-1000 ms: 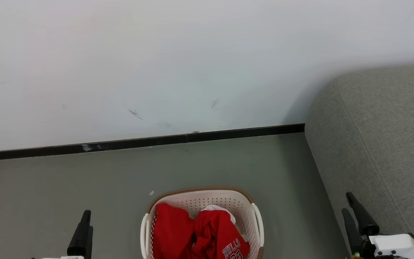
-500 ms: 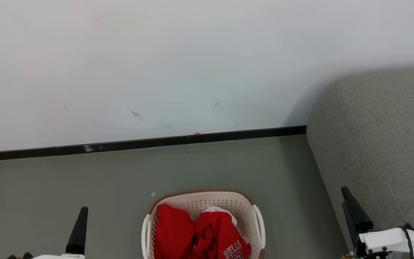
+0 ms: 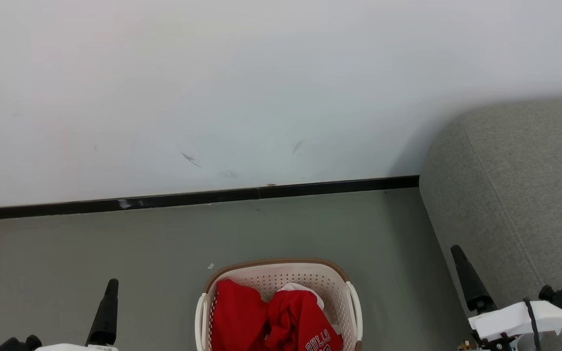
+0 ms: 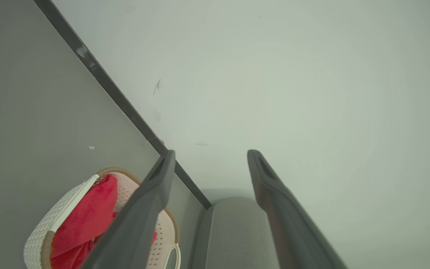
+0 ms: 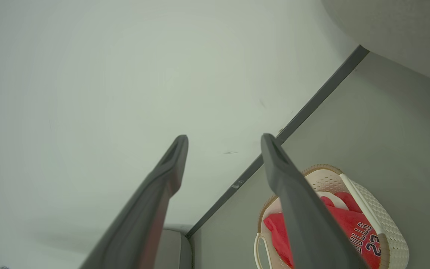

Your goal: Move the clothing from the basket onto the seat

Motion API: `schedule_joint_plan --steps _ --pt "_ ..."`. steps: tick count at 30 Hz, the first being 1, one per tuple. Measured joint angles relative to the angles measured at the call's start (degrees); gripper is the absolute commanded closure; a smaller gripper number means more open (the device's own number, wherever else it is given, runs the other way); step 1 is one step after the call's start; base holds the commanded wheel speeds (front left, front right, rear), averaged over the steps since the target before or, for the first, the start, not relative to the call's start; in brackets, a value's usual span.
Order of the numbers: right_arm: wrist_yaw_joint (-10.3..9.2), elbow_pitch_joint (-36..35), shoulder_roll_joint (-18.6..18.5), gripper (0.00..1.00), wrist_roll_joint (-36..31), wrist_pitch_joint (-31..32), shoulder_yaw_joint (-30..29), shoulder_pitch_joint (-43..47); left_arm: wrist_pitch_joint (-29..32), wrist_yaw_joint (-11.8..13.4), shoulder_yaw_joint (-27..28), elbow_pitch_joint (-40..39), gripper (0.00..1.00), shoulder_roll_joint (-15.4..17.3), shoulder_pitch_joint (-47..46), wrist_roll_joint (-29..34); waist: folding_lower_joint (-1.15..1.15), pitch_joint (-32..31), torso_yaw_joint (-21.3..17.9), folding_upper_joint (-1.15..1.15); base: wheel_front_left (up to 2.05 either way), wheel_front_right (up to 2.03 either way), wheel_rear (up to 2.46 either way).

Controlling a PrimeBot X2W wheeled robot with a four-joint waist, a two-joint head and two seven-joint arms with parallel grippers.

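Head view: basket (image 3: 277, 263) sits at bottom centre on the grey floor (image 3: 115, 243), its near side cropped. Its oval looks to run left-right across the frame, along the wall (image 3: 212, 73). Clothing (image 3: 261, 321) is piled inside, and the seat (image 3: 515, 185) stands apart at right. The lettering here is cut to "BULLS"; the right wrist view gives the full "BULLS 23". Left wrist view shows mostly the plain red piece. Wrist views: left gripper (image 4: 211, 153) and right gripper (image 5: 224, 137) have fingers spread wide with nothing between them. Versus one second ago: the whole frame slid slightly down (camera). The right gripper is further up-left in frame, with one finger showing instead of two. Clothing unchanged.
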Motion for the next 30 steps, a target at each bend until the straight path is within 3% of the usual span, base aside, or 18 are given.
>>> schedule_joint_plan --steps 15,30 --pt "0.0 -2.2 -2.1 0.0 -20.3 -3.2 2.9 0.0 -3.5 -0.1 -3.7 0.4 0.0 4.8 -0.3 15.1 -0.71 0.4 0.4 0.0 0.0 0.0 0.0" --pt "0.0 -3.5 -2.3 0.0 -39.2 -6.4 4.6 -0.2 -6.6 -0.1 -3.3 -0.7 0.0 6.2 -2.1 32.2 -0.9 1.2 0.7 0.0 0.0 0.0 0.0"
